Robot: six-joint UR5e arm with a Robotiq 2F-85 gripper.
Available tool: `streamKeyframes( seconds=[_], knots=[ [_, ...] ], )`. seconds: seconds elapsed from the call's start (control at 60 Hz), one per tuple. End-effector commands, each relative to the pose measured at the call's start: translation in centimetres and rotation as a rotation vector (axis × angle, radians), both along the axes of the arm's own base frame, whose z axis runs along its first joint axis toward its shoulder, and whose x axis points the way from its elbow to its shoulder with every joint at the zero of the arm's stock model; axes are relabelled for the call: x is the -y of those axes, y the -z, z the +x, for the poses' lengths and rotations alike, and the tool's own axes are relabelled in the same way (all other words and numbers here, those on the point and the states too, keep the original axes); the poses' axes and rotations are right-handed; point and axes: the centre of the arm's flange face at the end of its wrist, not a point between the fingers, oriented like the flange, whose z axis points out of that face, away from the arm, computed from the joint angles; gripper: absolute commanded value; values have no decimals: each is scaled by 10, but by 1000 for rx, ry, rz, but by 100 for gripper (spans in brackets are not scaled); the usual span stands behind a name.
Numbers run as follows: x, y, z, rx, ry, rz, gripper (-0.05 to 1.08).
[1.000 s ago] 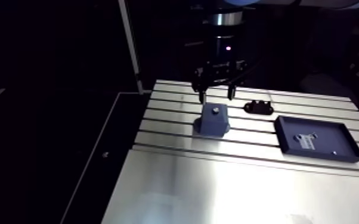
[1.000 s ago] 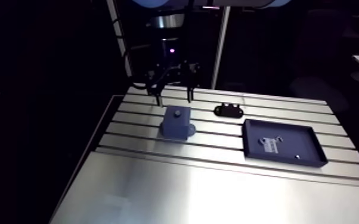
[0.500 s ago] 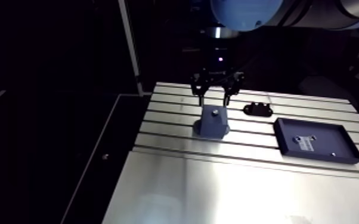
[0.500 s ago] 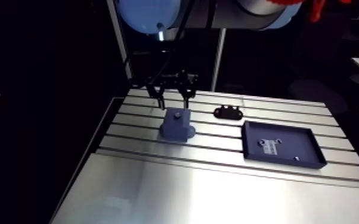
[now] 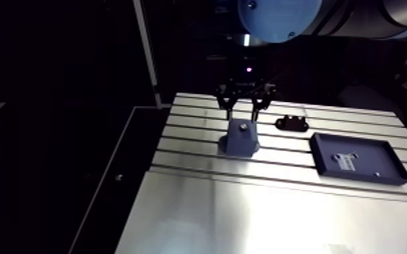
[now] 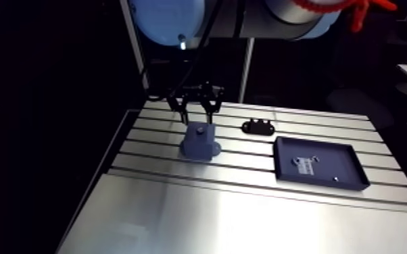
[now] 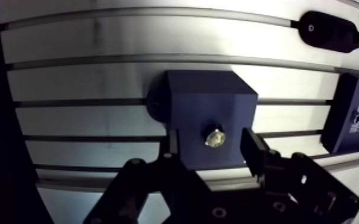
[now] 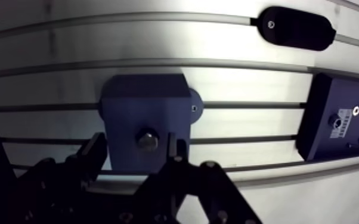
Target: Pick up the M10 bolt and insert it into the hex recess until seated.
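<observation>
A dark blue block [image 7: 209,113] stands on the slotted table [image 7: 86,77]. A metal bolt [image 7: 214,138] sits in the recess on the block's top face, head showing. My gripper [image 7: 213,143] hangs above the block, open, one finger on each side of the bolt and neither touching it. In the arm view the gripper [image 5: 245,108] is just over the block [image 5: 240,140], and the bolt [image 5: 243,125] shows as a small pale dot on top.
A small black oblong part [image 5: 292,122] lies on the table beyond and to the right of the block. A shallow dark blue tray [image 5: 358,159] holding small bits sits farther right. The table's left edge [image 5: 162,135] runs close beside the block.
The arm's blue joint cap has swung into the top of the arm view as the arm moved. The gripper has come down a little closer to the block. The bolt and block stay put.
</observation>
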Motion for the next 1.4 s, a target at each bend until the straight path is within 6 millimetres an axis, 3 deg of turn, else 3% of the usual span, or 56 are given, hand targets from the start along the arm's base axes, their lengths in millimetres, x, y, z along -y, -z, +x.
streamKeyframes(
  seconds=[0.017, 1.4],
  knots=[
    [-2, -1, 0, -1, 0, 0, 40],
    [-10, 14, 7, 30, -2, -30, 53]
  ],
)
